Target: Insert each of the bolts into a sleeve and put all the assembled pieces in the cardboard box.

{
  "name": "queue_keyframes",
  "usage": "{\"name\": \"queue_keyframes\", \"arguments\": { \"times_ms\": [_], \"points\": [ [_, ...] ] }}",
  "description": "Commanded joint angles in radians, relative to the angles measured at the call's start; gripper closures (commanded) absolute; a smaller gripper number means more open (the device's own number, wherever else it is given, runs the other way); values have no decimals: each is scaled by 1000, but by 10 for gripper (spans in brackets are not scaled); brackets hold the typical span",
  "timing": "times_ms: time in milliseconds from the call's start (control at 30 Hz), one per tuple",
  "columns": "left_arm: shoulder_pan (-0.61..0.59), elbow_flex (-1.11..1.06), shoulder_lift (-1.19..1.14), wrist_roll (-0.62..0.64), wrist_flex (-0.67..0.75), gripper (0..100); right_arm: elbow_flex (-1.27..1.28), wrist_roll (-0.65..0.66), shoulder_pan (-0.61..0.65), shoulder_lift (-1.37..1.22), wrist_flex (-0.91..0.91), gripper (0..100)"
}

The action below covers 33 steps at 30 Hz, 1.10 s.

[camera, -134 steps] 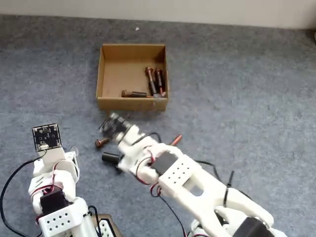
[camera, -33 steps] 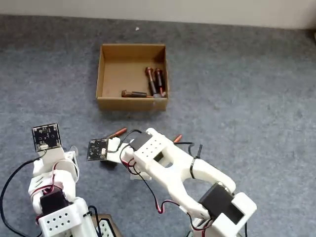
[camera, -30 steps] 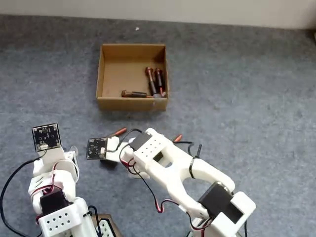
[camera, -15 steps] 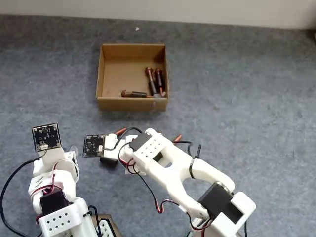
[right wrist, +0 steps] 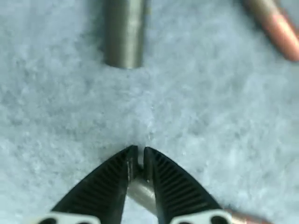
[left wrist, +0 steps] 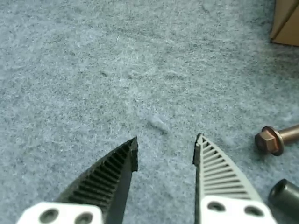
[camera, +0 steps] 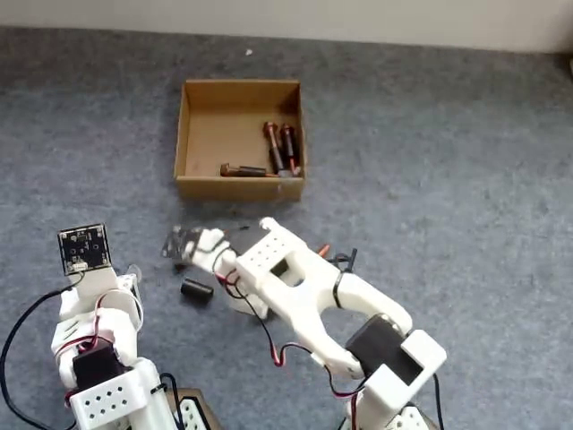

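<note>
The right arm [camera: 304, 287], a large white arm stretching left across the grey carpet [camera: 448, 179], has drawn its wrist a little toward the cardboard box [camera: 182, 134] in the last half second. A second ago the wrist sat higher, right beside the sleeve [camera: 196, 289]. Four and a half seconds ago the arm reached in at a straighter angle and hung over both bolt and sleeve. The left arm [camera: 98, 331] stays parked at the near left of the carpet, unchanged across the frames. The left gripper [left wrist: 166, 147] has its fingers spread wide over bare carpet. The box has not moved and holds three assembled pieces [camera: 277, 148], gathered toward its right and near walls. The black sleeve lies on the carpet where it lay before. It is now uncovered, just on the robot's side of the right wrist and apart from it. The right gripper [right wrist: 140, 151] has its fingers pinched almost together just over the shank of a bolt [right wrist: 140, 189], with the sleeve ahead of the fingertips and not touching them. A second bolt [camera: 322, 251] lies off to one side, its copper tip peeking out from behind the right arm. The bolt under the fingers appears to be on the carpet and not yet in the sleeve, so the likely step is gripping it.
</note>
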<state>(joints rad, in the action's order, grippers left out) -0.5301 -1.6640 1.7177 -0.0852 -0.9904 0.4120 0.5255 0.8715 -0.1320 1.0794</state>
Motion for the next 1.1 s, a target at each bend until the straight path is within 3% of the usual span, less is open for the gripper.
{"name": "queue_keyframes", "arguments": {
  "times_ms": [0, 100, 200, 400, 633, 800, 1067],
  "points": [
    [-10, -1, 8, -8, 20, 783, -90, -150, -21, 24, 16, 966],
    [-10, -1, 8, -8, 20, 783, -105, -199, -25, 30, 36, 882],
    [-10, -1, 8, -8, 20, 783, -130, -167, -33, 31, 145, 813],
    [-10, -1, 8, -8, 20, 783, -156, 98, -47, 31, 300, 809],
    [-10, -1, 8, -8, 20, 783, -150, 219, -45, 31, 300, 809],
    [-10, -1, 8, -8, 20, 783, -53, 310, -45, 31, 242, 812],
    [-10, -1, 8, -8, 20, 783, 127, 321, -47, 24, -15, 851]
  ]
}}
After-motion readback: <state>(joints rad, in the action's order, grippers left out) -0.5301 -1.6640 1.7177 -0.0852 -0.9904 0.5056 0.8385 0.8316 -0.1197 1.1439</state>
